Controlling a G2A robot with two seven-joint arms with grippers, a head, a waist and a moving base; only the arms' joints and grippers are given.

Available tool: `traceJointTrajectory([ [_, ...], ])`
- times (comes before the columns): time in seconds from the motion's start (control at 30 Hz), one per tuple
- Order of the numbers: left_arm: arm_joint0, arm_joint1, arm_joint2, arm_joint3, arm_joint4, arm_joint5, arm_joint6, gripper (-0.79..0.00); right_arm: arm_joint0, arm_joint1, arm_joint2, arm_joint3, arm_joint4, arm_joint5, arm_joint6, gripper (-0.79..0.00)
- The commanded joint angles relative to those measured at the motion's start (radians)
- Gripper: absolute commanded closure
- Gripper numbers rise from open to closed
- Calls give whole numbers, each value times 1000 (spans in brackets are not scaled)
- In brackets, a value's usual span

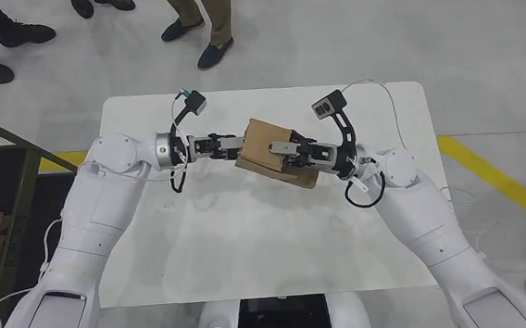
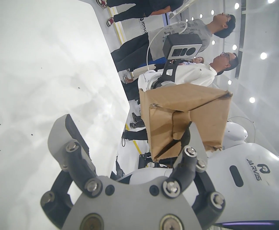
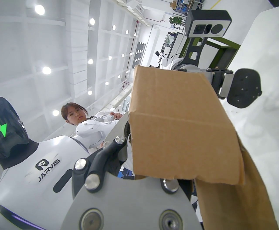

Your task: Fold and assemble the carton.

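Grey floor with a yellow line surrounds a white rectangular counter, and both arms meet over its far middle part. Between them is a brown cardboard carton, partly folded and tilted. Whether it touches the counter cannot be told from above.

The left gripper comes in from the left side and sits at the carton's left end. In the left wrist view its jaws stand wide apart. One finger lies against the creased, torn end flaps of the carton, and the other finger is well clear of the cardboard, over the bare counter. From the right wrist view, that free black pad shows just beyond the carton's far corner.

The right gripper reaches in from the right and lies across the carton's upper face. It is clamped on a wall of the carton. One metal finger presses at the ragged edge of the panel, while its partner is hidden behind the cardboard.
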Motion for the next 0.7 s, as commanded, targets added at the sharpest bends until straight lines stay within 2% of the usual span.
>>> traceJointTrajectory([
  [0.0, -1, 1, 2, 1, 8, 2, 2, -785, 0, -1, 0, 1, 2, 0, 1, 0],
  [0.4, -19, -1, 20, -8, 7, 2, 1, -785, 7, -6, -5, 15, 3, 0, 2, 0],
  [0.67, -9, 8, -16, 22, 6, -7, 25, -785, 2, -5, 8, 17, 0, -5, 4, 0],
])
